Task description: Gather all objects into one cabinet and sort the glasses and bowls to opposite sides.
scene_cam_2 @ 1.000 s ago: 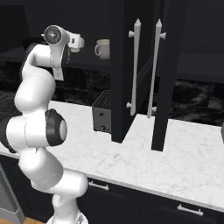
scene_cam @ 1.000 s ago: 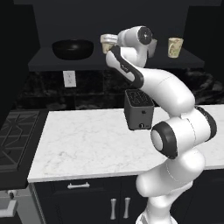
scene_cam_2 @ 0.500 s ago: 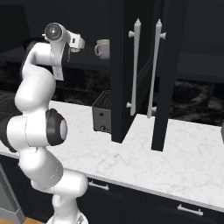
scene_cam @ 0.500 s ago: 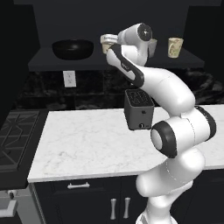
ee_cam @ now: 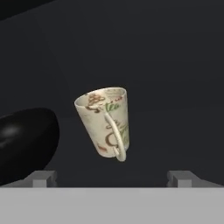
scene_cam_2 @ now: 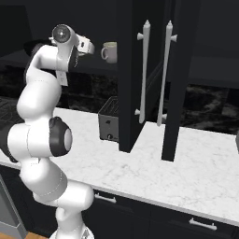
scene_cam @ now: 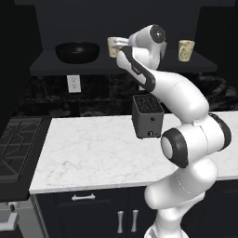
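— While the arm reached up to the shelf, how did the gripper stand?

— Its jaws were spread wide with nothing between them. In the hand view the two finger tips sat far apart, and the near mug stood beyond them on the shelf board, not touched. The view was rolled, so the mug looked tilted; in the left base view it stood upright just ahead of the hand.

— And the other task things?

— The black bowl sat on the same shelf to the left of that mug, near it but apart. A second mug stood well apart on the right end of the shelf. Both were inside the dark upper cabinet, whose doors hung open in the right base view. Below on the marble counter was the toaster, which was no part of the job.

— Which step was in hand?

— I'd judge it was the approach to grasp the near mug, probably to carry it toward the other mug, away from the bowl.

— What did the next move call for?

— Advancing until the mug's body lay between the tips, minding the handle that faced the hand, then closing.
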